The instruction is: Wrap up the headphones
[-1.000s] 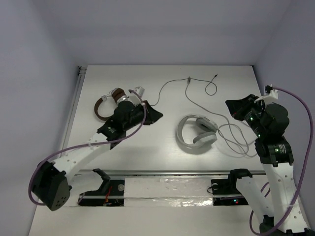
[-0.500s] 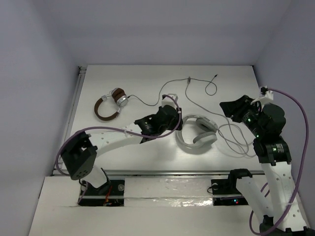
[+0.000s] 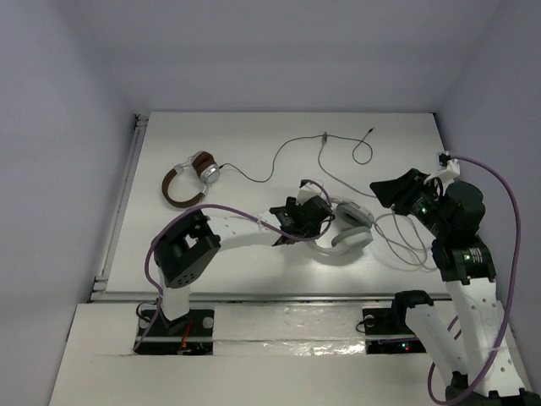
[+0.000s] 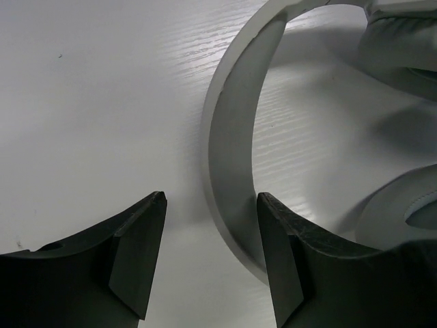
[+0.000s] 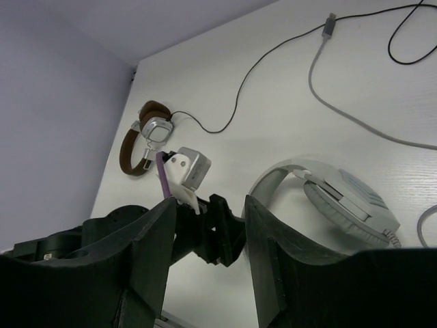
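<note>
Looking down, I see the headphones point(image 3: 351, 238) lying flat just right of the table's point(image 3: 211, 135) middle, with the headband toward the left edge and the ear cups toward the right. Their grey cable point(image 3: 322, 152) loops loosely toward the right edge and trails up to the far edge. My left gripper point(image 4: 210, 205) sits at the headband, fingers spread wide, the band's arc between them; I cannot tell whether they touch it. My right gripper point(image 5: 209, 205) hangs over the cable loops, fingers apart, holding nothing. The brown headphones point(image 3: 188, 179) sit toward the far left corner.
</note>
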